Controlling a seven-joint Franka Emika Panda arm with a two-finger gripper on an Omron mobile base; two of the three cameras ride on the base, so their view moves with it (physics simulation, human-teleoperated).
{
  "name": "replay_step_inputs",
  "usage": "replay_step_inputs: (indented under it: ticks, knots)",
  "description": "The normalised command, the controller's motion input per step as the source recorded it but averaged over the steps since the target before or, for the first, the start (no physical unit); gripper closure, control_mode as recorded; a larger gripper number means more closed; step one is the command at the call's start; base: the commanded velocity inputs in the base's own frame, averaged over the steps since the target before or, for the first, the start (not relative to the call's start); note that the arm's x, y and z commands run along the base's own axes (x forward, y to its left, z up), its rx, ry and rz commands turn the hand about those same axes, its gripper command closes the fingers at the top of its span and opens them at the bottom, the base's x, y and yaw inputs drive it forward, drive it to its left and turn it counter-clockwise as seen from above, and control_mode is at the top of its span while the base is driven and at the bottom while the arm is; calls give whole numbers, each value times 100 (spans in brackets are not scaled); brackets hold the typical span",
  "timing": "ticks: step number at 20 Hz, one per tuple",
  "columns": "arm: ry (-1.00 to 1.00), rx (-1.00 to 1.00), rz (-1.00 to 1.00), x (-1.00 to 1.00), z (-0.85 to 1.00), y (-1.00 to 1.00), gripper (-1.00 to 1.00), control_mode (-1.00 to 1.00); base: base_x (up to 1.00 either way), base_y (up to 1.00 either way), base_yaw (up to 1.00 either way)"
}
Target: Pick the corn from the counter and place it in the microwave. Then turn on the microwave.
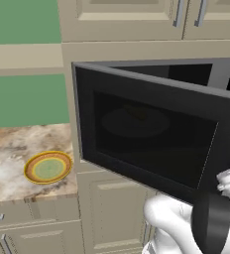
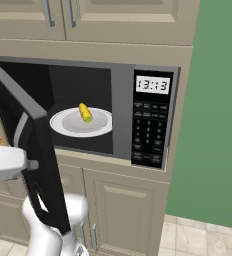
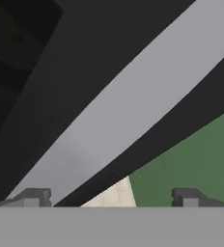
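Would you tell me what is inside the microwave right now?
Inside the microwave, the corn lies on the white plate. The open door hides the cavity's left part.

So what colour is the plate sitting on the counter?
The plate is green with a yellow-orange rim, clearest in the left base view.

Yellow corn [image 2: 85, 113] on a white plate [image 2: 68, 123], black microwave [image 2: 153, 120], beige-brown marbled counter [image 1: 18, 149].
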Motion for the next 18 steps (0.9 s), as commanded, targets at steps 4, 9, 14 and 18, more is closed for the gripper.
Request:
replay_step_inputs:
  ticks: [4,9,14,18]
  knots:
    - [-18,5,4,25,-21,-45,-100,-100,0,0,0]
    - [-18,4,4,20,-22,-41,-100,-100,0,0,0]
    - [-15,2,2,21,-22,-28,-100,-100,0,0,0]
    - [-14,3,2,24,-20,-35,-100,-100,0,0,0]
